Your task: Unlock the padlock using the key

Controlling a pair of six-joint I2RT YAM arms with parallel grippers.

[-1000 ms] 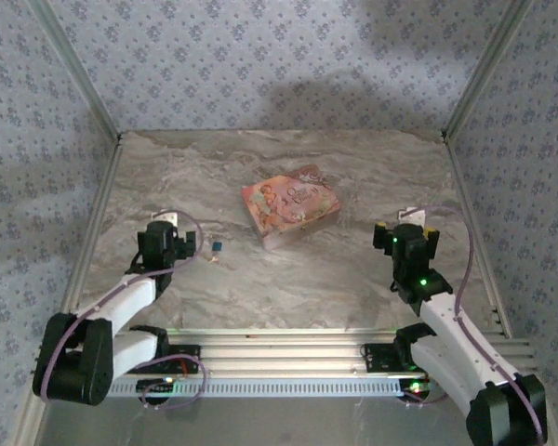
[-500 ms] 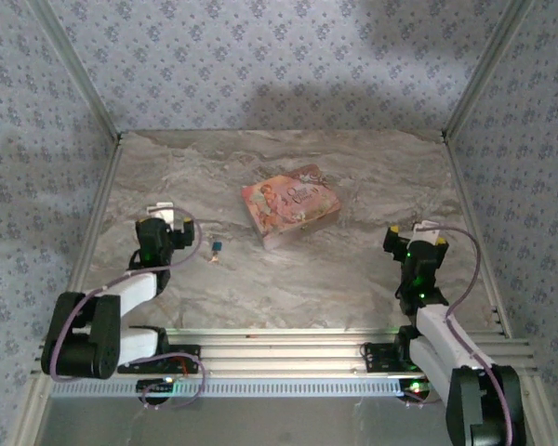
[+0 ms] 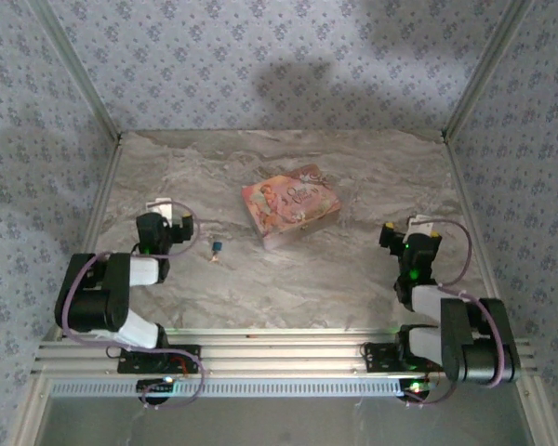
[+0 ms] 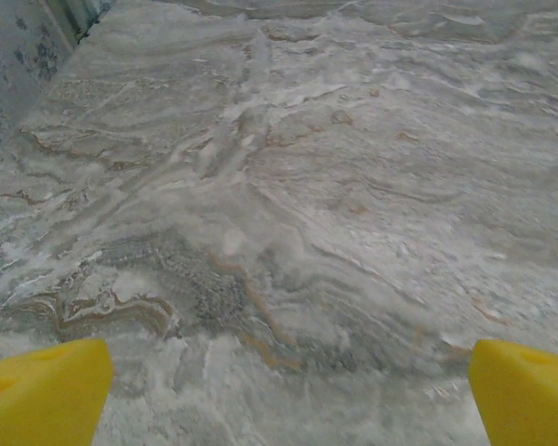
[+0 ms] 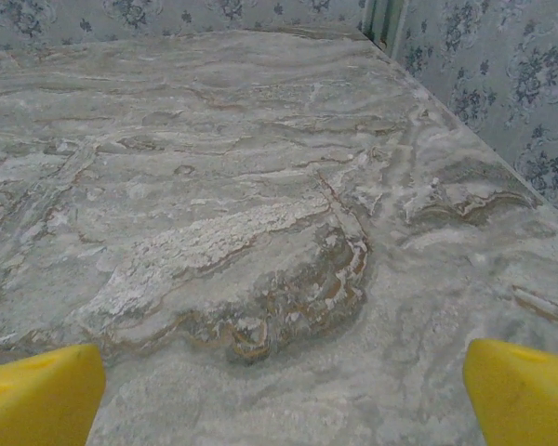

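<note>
The padlock (image 3: 218,246) is a tiny, dark bluish-black body lying on the marbled desk (image 3: 307,279). It sits left of the pink box (image 3: 290,208), a little nearer than the box's near-left corner and apart from it. It is many times smaller than the box. Its shackle and its turn are too small to tell. A pale speck (image 3: 213,257) lies just beside its near edge.

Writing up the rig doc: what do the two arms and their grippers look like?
Left arm and right arm: black joint housings, white links, each trailing a looped lilac cable. Green lights glow on the right arm near its wrist. Left fingertips and right fingertips are blunt yellow wedges.
</note>
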